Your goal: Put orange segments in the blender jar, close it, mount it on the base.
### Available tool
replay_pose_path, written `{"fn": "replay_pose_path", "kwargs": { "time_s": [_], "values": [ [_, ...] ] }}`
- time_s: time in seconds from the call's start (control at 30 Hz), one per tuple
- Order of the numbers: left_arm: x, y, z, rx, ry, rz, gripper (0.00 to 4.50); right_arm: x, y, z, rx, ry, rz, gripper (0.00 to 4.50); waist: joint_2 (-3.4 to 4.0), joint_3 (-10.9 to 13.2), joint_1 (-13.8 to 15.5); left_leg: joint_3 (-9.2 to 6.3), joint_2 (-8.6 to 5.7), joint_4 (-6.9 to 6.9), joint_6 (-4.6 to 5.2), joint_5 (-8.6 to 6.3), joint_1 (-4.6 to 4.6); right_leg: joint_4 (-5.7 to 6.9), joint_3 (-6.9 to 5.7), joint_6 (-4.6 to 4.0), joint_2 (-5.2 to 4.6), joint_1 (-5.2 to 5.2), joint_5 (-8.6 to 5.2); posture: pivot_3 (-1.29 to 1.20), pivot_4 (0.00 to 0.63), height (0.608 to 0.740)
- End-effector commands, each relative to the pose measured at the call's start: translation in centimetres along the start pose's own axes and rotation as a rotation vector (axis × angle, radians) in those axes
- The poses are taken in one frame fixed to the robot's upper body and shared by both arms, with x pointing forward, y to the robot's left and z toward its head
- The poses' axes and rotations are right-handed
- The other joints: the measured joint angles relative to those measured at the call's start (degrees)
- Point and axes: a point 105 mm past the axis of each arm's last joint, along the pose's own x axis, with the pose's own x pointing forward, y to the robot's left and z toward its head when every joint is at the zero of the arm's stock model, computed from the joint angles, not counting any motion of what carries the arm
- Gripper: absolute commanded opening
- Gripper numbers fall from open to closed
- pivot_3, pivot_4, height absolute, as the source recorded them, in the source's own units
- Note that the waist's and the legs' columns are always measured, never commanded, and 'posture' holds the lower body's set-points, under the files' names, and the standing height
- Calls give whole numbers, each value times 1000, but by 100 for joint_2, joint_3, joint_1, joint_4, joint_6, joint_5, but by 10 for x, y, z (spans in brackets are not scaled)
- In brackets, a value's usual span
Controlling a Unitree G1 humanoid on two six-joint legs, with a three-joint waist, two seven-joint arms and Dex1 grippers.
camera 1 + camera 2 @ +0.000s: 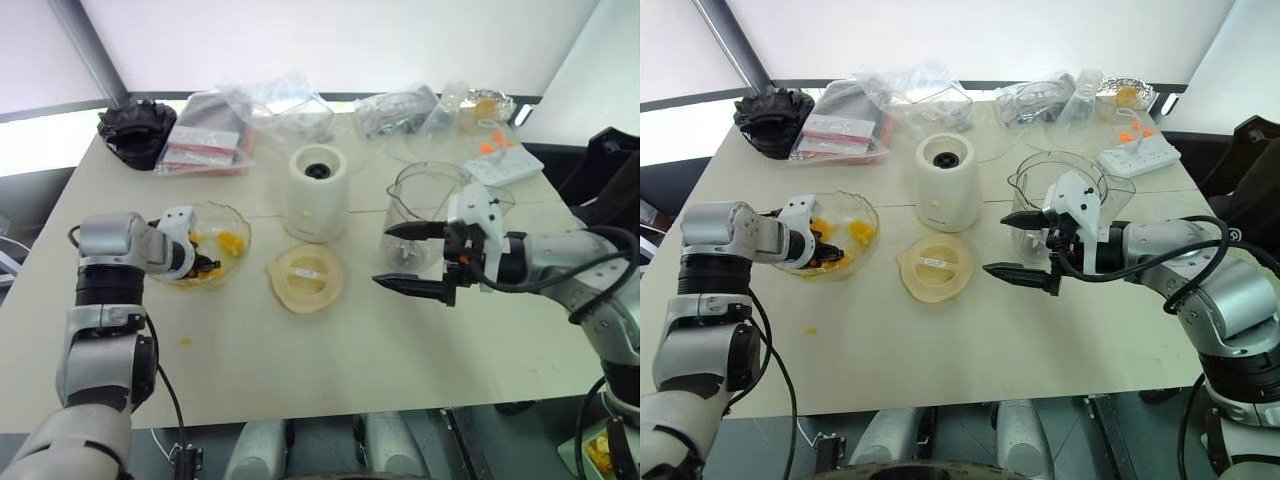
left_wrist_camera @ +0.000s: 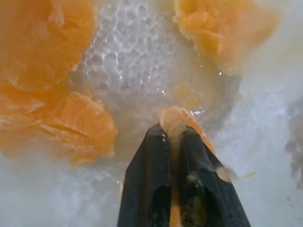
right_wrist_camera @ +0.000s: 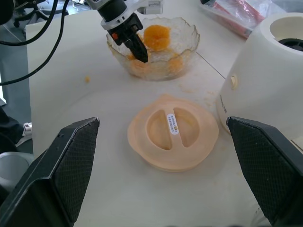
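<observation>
Left gripper (image 2: pixel 174 137) dipped into a wavy-edged glass bowl (image 3: pixel 189 35) at the tabletop's (image 1: pixel 330 360) left, jaws pressed together on one of the orange segments (image 2: pixel 176 119); more segments lying around it. Right gripper (image 1: pixel 412 258) hovering above the tabletop, jaws spread wide, just in front of the empty blender jar (image 1: pixel 1025 185). Cream lid (image 1: pixel 305 277) lying flat in front of the base (image 1: pixel 317 193).
</observation>
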Motion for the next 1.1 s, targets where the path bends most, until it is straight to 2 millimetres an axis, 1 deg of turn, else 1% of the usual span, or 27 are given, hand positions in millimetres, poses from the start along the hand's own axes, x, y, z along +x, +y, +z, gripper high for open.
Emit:
{"fn": "replay_pose_path", "kwargs": {
  "time_s": [0.03,0.17,0.27,0.33,0.4,0.5,0.6,0.7,0.83,1.03,1.1],
  "values": [
    [-9,5,6,-9,-40,9,332,0,-1,10,-45,-22,-1,4500,0,0,-1,0,0,0,0,0,0,0,0,0,0,0,0,0,150,740],
    [-13,6,8,-33,-67,4,332,0,-1,10,-47,-22,-1,4500,0,0,-7,0,0,0,0,0,0,2,0,0,0,-2,0,0,150,740],
    [-20,5,13,-63,-112,-16,332,0,-2,10,-48,-22,-2,4500,0,0,-5,0,1,0,0,0,-1,13,1,0,-1,-9,0,0,150,740],
    [-29,4,19,-97,-172,-55,332,0,-2,10,-48,-22,-3,4500,0,0,-2,0,1,0,-1,0,-1,20,1,0,-2,-12,0,0,150,740],
    [-43,0,23,-129,-243,-134,332,1,-2,9,-46,-21,-3,4500,0,0,-8,0,1,1,-2,1,-1,25,1,0,-5,-14,0,0,150,740],
    [-57,-3,18,-142,-309,-199,332,0,-3,8,-45,-18,-3,4500,0,0,-20,3,0,0,-3,2,-1,29,3,0,-11,-18,0,0,150,740],
    [-63,0,14,-154,-358,-206,332,0,-4,7,-43,-14,-3,4500,0,0,-8,2,-1,0,-5,3,-1,32,2,0,-12,-19,0,0,150,740],
    [-72,-3,16,-150,-417,-226,332,0,-4,7,-39,-12,-2,4500,-4,2,11,0,-2,5,-12,7,-1,35,2,0,-12,-17,0,0,150,740],
    [-90,-7,26,-152,-528,-245,332,0,-4,6,-38,-9,-2,4500,-6,2,5,1,-2,10,-15,9,-1,35,2,0,-13,-14,0,0,150,740],
    [-101,-6,43,-216,-631,-253,332,0,-3,7,-36,-14,-8,4500,-7,2,-1,2,-8,9,-15,9,-1,35,1,0,-10,-14,0,0,150,740],
    [-105,-13,51,-202,-652,-293,332,-1,-3,6,-35,-15,-14,4500,-8,2,-2,2,-8,9,-15,9,-1,35,2,0,-10,-14,0,0,150,740]
  ]
}}
